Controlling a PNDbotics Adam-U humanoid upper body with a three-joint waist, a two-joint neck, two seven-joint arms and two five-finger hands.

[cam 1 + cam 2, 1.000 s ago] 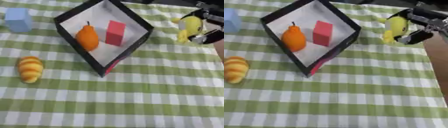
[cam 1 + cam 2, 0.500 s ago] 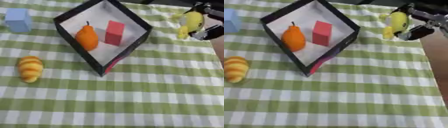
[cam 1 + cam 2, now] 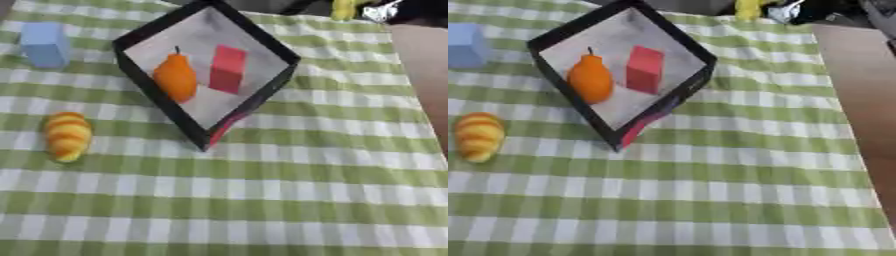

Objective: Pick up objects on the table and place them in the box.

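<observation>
One yellow object (image 3: 750, 8) upright, lengthwise vertical, clasped by right hand (image 3: 791, 10), beyond box (image 3: 677, 36) to the right.

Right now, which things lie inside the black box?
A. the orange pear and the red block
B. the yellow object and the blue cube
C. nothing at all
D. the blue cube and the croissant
A: the orange pear and the red block stand on the white floor of the black box, while the blue cube and the croissant lie outside on the cloth.
</observation>
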